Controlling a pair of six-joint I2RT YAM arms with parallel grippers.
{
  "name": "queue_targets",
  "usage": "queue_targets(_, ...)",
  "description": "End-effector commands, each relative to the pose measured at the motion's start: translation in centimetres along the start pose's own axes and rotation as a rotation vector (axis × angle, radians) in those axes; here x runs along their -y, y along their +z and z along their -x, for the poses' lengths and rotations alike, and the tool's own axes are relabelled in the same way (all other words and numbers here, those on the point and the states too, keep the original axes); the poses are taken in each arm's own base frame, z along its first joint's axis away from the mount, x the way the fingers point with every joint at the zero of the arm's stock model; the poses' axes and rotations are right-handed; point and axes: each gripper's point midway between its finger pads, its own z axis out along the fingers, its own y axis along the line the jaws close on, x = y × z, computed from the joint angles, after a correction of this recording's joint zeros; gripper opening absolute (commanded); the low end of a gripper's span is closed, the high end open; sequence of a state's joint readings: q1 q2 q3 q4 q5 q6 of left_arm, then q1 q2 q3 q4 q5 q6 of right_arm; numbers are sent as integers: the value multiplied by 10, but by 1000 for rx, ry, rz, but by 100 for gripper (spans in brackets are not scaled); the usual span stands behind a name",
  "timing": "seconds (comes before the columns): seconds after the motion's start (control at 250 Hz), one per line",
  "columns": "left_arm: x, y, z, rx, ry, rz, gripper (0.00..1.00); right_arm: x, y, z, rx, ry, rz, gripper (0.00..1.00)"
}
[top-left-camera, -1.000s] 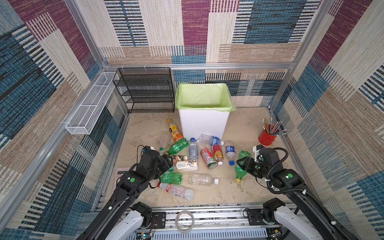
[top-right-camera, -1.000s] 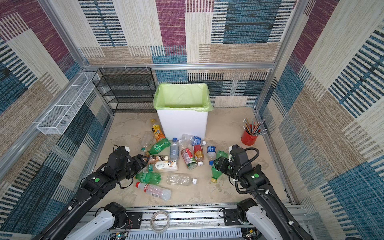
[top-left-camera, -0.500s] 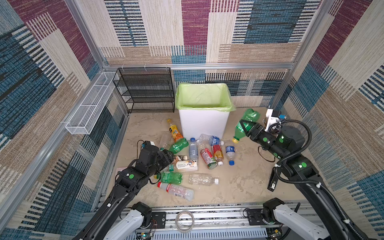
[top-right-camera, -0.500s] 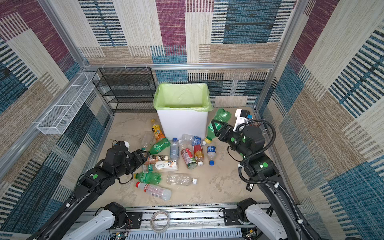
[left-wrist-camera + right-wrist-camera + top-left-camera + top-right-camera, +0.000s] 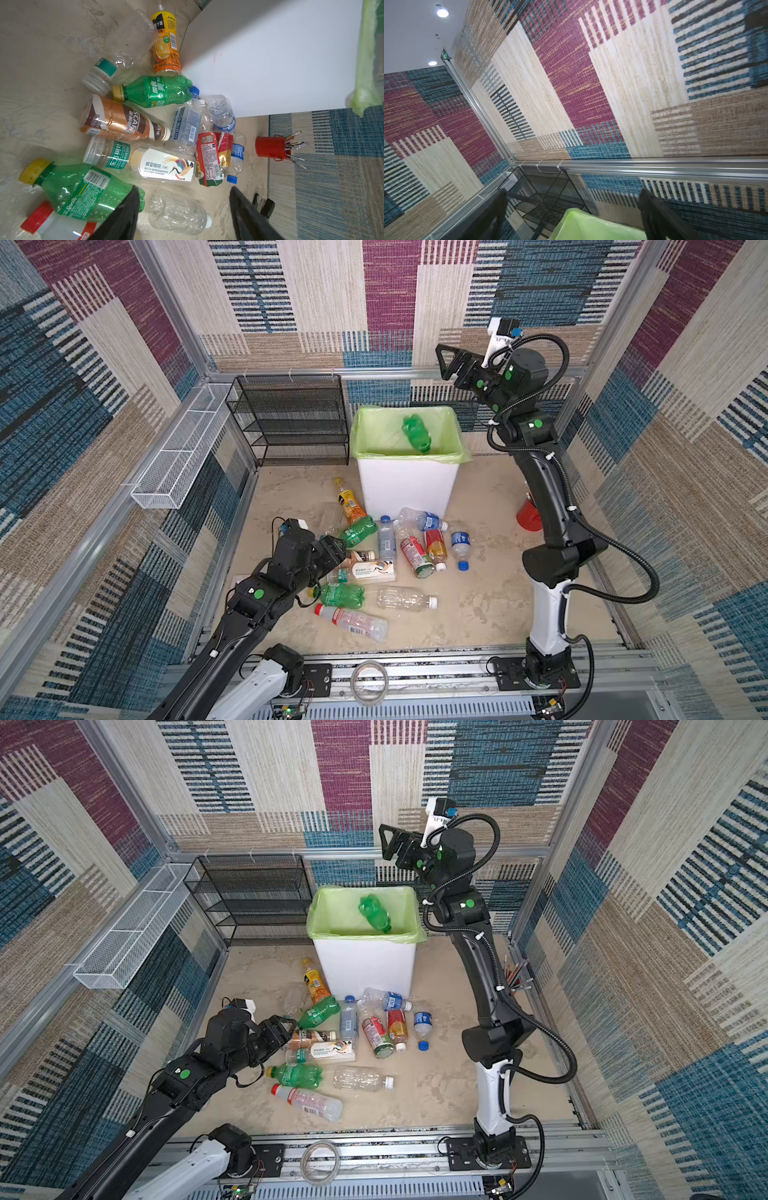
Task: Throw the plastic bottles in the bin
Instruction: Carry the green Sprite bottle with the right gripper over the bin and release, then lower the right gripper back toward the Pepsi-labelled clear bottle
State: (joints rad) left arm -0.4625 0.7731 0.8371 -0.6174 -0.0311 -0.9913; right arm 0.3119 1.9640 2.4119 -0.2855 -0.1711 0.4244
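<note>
**Lot:** small plastic drink bottles (image 5: 386,539), clear, green or orange-brown, with coloured caps and film labels.

**Location:** Roughly a dozen lie on their sides on the sandy beige surface (image 5: 478,605). They are clustered in front of the white rectangular plastic bin with a light-green bag liner (image 5: 405,489), and several touch one another. One blurred green plastic bottle (image 5: 417,435) shows in the bin's mouth, apart from both arms, and is judged to be dropping in.

**Handling (judged):**
- Appear empty, so they should be light.
- Thin walls should dent under a squeeze but are not fragile.
- Glossy labels are likely slippery.
- Round bodies will roll if nudged.

**Where to hold:** Across the body at mid-length, jaws crosswise to the long axis. The neck under the cap is stiffer but narrower.

**Right end effector (image 5: 448,362):** Raised above the bin's rim, jaws spread wide, empty.

**Left end effector (image 5: 184,189):**
- Low over the near side of the cluster, jaws apart, nothing clasped.
- A clear ribbed plastic bottle with a white cap (image 5: 176,212) shows in the gap.
- A green plastic bottle with a yellow cap (image 5: 83,191) lies just beside one finger.

**Excluded:** red cup of pencils (image 5: 270,148); black mesh shelf rack (image 5: 291,418).
</note>
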Motion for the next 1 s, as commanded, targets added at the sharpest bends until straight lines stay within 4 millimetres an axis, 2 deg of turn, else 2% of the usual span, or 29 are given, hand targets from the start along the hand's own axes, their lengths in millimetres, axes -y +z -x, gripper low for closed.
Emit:
queue_targets(0.0, -3, -2, 5, 37, 10, 2, 70, -88, -157, 153, 385, -106, 106, 97)
queue_targets(0.072, -4, -3, 6, 46, 12, 0, 70, -85, -168, 163, 356, -150, 46, 95)
queue_targets(0.148, -4, 0, 5, 41, 19, 4, 70, -82, -177, 161, 323, -170, 15, 95)
queue_targets(0.224, -5, 4, 3, 26, 24, 9, 70, -72, -184, 144, 277, -162, -19, 94)
queue_targets(0.288, -6, 8, 1, 13, 22, 14, 70, -55, -189, 119, 228, -136, -68, 93)
queue_targets(0.492, -11, 15, -5, -4, 5, 17, 70, -1, -203, 17, 25, -24, -186, 90)
queue_targets(0.68, -17, 16, -7, -9, 2, 32, 70, 49, -222, -105, -227, 105, -278, 87)
queue_targets(0.88, -18, 18, -7, -26, -17, 39, 70, 92, -272, -238, -475, 308, -391, 81)
queue_targets(0.996, -20, 16, -9, -53, -5, 48, 70, 107, -301, -295, -589, 411, -460, 79)
